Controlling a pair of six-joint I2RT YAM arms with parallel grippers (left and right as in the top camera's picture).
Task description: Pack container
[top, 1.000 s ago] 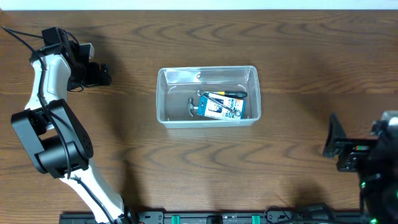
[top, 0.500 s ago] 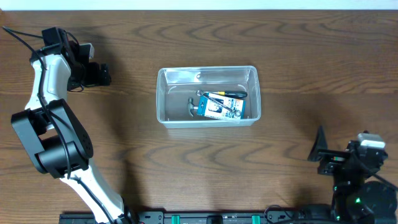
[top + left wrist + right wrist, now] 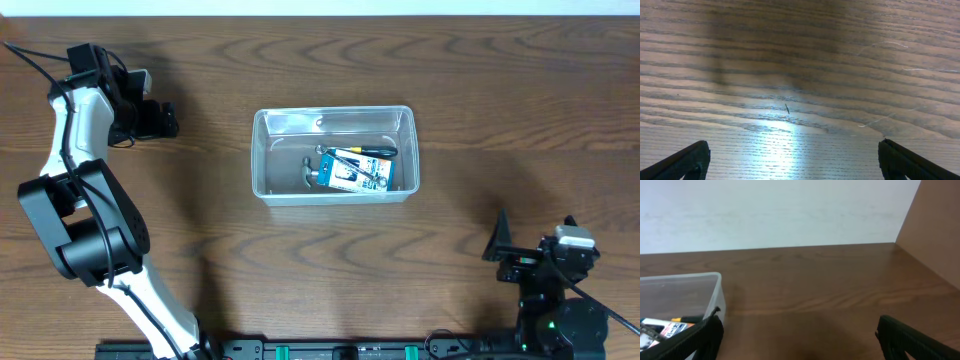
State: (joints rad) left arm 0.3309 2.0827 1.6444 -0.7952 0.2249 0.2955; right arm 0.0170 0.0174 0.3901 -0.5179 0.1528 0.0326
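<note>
Now: right arm drawn back, container loaded.
Within the last second my right gripper [image 3: 800, 347] has retreated from the right edge to the lower right of the overhead frame, jaws spread wide and empty; I judge packing finished or paused. My left gripper [image 3: 792, 161] hangs at upper left, jaws spread, facing the table [image 3: 790, 75]. The container [image 3: 283, 150] sits at centre, holding a blue-and-white box [image 3: 355, 172].
</note>
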